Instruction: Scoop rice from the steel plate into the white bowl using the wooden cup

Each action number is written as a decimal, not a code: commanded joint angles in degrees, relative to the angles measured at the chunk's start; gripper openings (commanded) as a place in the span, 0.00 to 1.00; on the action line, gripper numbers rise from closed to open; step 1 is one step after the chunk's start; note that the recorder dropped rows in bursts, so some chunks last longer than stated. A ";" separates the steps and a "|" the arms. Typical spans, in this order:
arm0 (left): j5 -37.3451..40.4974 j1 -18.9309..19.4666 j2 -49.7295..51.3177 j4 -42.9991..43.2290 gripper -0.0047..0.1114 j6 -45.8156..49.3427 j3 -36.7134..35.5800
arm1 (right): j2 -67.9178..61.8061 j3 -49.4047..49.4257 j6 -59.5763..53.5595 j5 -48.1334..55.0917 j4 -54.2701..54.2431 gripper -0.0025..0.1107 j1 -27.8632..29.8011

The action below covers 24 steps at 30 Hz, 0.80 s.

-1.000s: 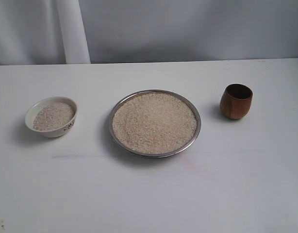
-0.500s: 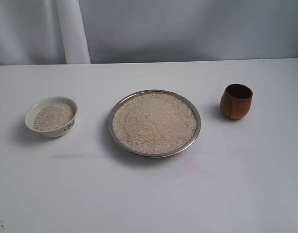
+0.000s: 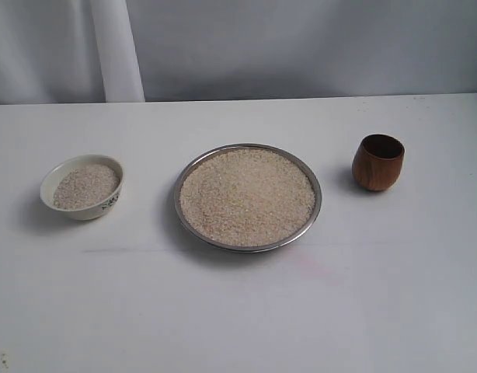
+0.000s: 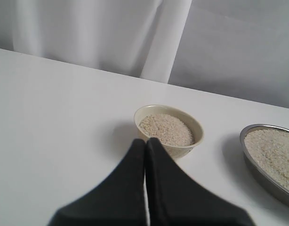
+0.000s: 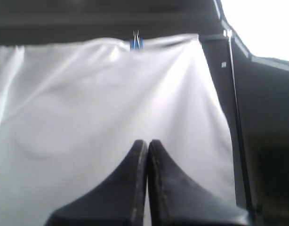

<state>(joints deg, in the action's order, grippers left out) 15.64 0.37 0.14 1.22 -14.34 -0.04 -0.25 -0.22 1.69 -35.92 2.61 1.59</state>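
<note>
Nothing legible, whether word, number or brand, shows in any view. The only marking is a dark printed mark [image 3: 110, 203] on the outer wall of the small round white ceramic bowl [image 3: 83, 213], at about five o'clock on its side in the exterior view. It is too small and blurred to read. That bowl stands at nine o'clock from the wide shallow steel plate [image 3: 177, 200].

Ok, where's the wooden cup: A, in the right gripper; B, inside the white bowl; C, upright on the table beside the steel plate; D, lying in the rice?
C: the wooden cup stands upright on the table, apart from the steel plate.
</note>
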 commanded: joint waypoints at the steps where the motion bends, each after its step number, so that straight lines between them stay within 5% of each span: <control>1: -0.41 -0.37 -0.14 -0.19 0.04 -0.21 0.04 | 0.25 0.22 0.35 -10.90 -0.72 0.02 0.45; 11: -0.41 -0.37 -0.14 -0.19 0.04 -0.21 0.04 | 0.25 0.22 1.88 -12.41 -0.48 0.02 0.45; 18: -0.41 -0.37 -0.14 -0.19 0.04 -0.21 0.04 | 0.25 0.22 35.90 -18.16 -0.46 0.02 0.45; 24: -0.41 -0.37 -0.14 -0.19 0.04 -0.21 0.04 | 0.25 -3.50 38.66 -10.51 -6.24 0.02 0.45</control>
<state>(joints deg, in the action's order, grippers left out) 15.64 0.37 0.14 1.22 -14.34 -0.04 -0.13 -0.91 39.52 -52.56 -1.30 1.59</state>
